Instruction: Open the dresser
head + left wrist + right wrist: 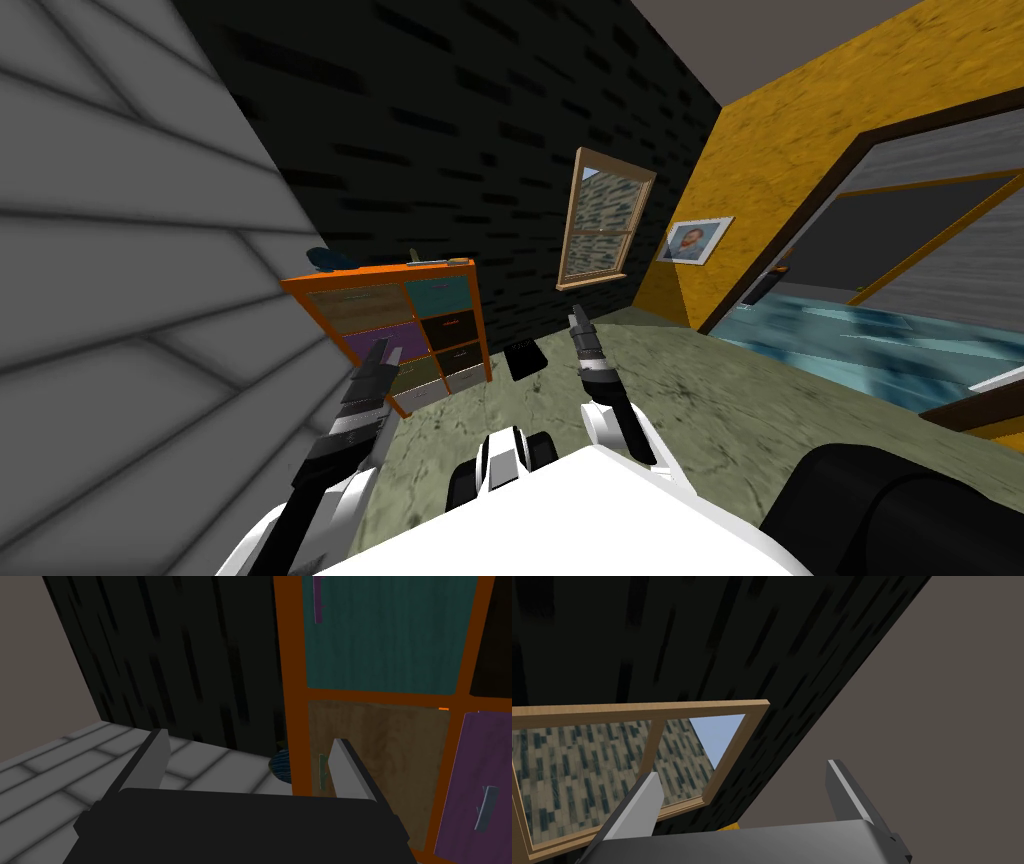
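Both open-fingered, empty | left hand (250,738) near orange dresser (410,325) | right hand (742,770) well apart

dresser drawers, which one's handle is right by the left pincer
The brown wood-grain drawer: its handle shows beside one finger, unlike the teal drawer or purple drawer.

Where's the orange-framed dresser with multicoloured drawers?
Head view, left of centre: the orange-framed dresser stands by the dark brick wall, just beyond the open left gripper.

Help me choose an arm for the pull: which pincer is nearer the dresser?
Left. The left pincer faces the dresser front, open, close to the brown drawer. The right pincer is off to the dresser's side, aimed toward the window.
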Robot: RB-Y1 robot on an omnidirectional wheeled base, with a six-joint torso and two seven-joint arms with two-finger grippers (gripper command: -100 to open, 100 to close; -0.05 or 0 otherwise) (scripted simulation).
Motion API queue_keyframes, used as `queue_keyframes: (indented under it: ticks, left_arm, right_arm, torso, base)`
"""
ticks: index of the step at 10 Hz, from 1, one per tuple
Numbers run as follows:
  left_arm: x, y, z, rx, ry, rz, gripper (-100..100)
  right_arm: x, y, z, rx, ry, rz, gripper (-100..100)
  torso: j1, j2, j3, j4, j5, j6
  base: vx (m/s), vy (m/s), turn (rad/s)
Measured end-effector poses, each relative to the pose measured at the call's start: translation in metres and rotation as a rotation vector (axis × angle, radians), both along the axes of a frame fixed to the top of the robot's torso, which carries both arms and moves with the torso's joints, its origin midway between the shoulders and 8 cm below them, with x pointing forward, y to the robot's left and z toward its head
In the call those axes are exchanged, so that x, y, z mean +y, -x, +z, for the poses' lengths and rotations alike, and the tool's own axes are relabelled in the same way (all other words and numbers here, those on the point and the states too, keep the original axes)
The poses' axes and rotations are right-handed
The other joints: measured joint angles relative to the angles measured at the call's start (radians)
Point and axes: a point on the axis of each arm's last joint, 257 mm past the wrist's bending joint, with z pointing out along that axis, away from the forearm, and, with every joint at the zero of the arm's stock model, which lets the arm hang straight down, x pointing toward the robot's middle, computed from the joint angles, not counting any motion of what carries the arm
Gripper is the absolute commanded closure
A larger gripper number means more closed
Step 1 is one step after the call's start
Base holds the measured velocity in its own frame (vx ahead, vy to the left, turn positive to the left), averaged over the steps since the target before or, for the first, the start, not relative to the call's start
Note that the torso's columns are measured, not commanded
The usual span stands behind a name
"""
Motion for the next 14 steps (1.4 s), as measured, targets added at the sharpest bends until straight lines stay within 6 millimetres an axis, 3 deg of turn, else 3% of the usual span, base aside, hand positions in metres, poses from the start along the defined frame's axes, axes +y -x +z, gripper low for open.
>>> queue_keyframes:
  ticks: [14]
  left_arm:
    - [0.027,-0.026,-0.115,0.179,0.030,0.041,-100]
  right_arm:
    - [0.000,0.000,0.000,0.000,0.000,0.000,0]
  torso:
    - [0.000,-0.001,0.000,0.000,0.000,0.000]
  base:
    - [0.108,-0.006,-0.011]
